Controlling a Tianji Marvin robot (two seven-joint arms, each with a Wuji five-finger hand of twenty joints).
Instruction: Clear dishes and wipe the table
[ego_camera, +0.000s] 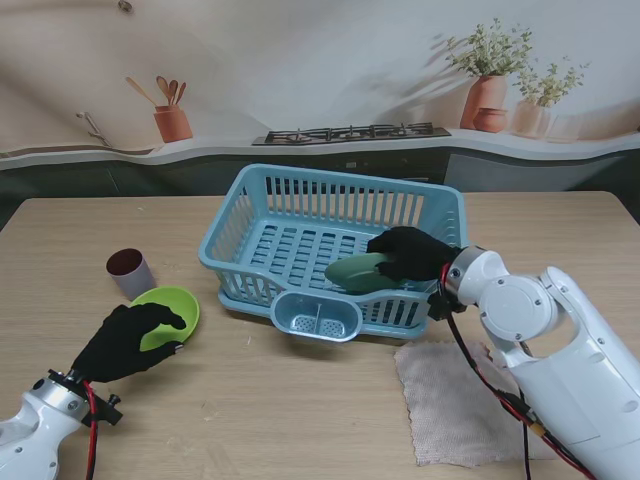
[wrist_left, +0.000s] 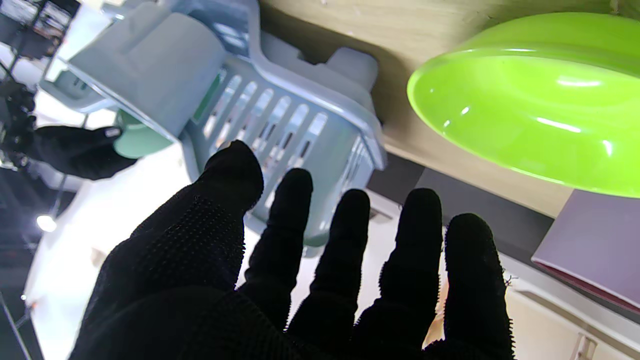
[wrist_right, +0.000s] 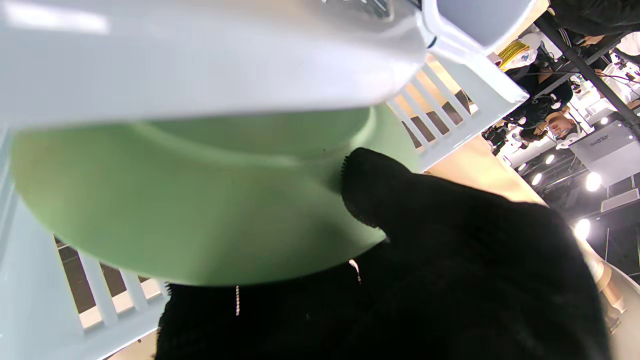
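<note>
- Wooden table (ego_camera: 300, 400) is occupied by a blue dish rack (ego_camera: 335, 250), a cloth (ego_camera: 455, 400) and a maroon cup (ego_camera: 130, 272).
- Pale green bowl (ego_camera: 362, 272) is gripped inside the rack by the right hand (ego_camera: 412, 252).
- Lime bowl (ego_camera: 170, 312) is beside the left hand (ego_camera: 125, 342), fingers (wrist_left: 295, 210) spread, nothing held.

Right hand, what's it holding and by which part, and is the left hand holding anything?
The right hand grips the pale green bowl by its rim, inside the basket. The left hand is open beside the lime bowl, holding nothing.
</note>
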